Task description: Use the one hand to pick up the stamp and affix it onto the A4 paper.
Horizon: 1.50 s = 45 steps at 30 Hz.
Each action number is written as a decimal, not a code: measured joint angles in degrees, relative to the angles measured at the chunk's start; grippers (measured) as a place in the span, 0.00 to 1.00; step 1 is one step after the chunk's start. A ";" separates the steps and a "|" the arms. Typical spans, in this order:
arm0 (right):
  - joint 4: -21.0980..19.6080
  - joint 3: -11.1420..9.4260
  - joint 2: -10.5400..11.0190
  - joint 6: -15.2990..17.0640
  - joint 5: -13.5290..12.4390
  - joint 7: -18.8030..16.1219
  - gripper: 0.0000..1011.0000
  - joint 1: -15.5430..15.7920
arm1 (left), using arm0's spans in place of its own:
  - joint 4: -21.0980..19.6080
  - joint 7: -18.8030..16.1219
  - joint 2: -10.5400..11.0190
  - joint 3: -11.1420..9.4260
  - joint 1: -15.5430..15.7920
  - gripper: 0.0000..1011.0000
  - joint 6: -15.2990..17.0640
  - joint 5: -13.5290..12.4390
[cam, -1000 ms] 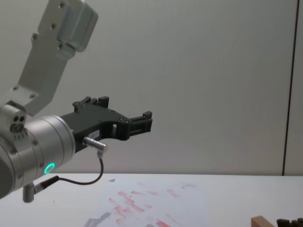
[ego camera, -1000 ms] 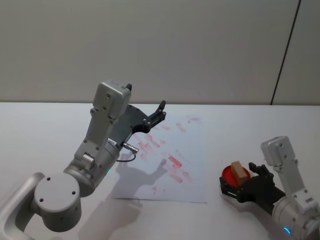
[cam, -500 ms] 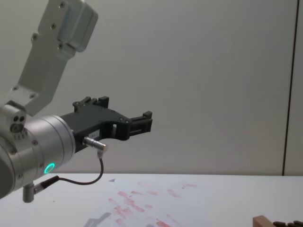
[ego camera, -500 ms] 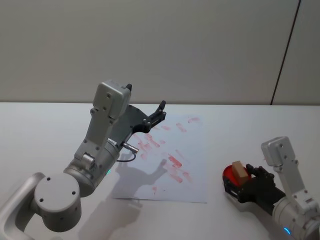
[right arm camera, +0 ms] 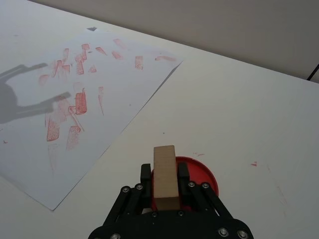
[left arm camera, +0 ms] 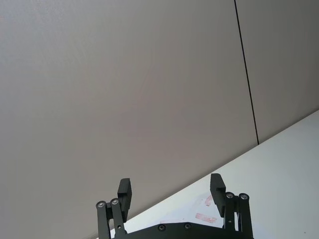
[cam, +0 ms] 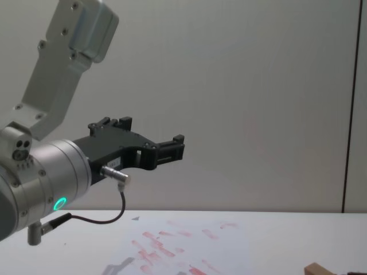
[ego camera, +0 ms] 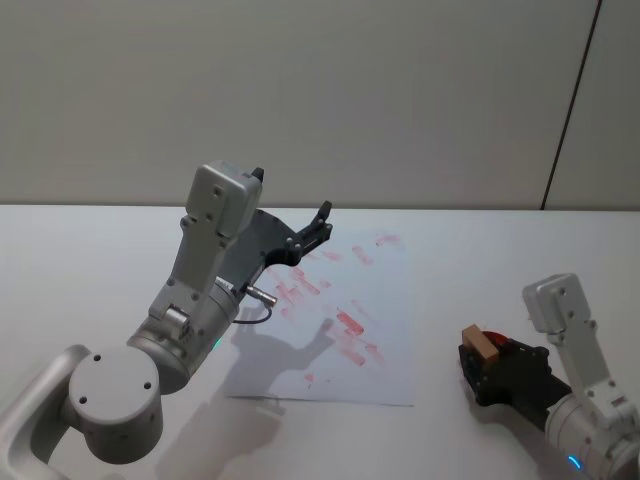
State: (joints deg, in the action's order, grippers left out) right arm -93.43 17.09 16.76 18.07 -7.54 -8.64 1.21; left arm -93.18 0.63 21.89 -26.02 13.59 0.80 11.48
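1. Wooden stamp (ego camera: 483,345) stands upright, clamped between the right gripper's (ego camera: 479,361) fingers, over the red ink pad (right arm camera: 202,175), near right.
2. A4 paper (ego camera: 385,290) lies to its left, apart.
3. Left gripper (ego camera: 322,222) hangs above the paper, fingers spread, empty.

Small light-brown wooden stamp (right arm camera: 164,169), upright, pinched by the right gripper (right arm camera: 164,175) at a red ink pad (right arm camera: 203,178), toward the desk's (ego camera: 500,260) right front edge. White A4 paper (ego camera: 385,300) flat mid-desk, skewed, covered in red imprints.
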 joint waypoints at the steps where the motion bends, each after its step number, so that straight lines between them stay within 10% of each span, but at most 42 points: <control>1: 0.00 0.00 0.00 0.00 0.00 0.01 0.30 0.00 | 0.00 0.00 0.00 0.00 0.00 0.99 0.00 0.00; 28: -0.30 -0.28 -0.41 -1.97 0.03 -0.03 0.22 -1.02 | 0.00 0.00 0.00 0.00 0.00 0.99 0.00 0.00; 45: 0.05 0.37 -3.66 -4.81 0.59 -7.43 0.22 -7.28 | 0.00 0.00 0.00 0.00 0.00 0.99 0.00 0.00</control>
State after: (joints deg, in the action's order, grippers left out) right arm -93.37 17.46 13.10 13.26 -6.95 -16.07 -6.07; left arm -93.18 0.63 21.89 -26.02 13.59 0.80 11.48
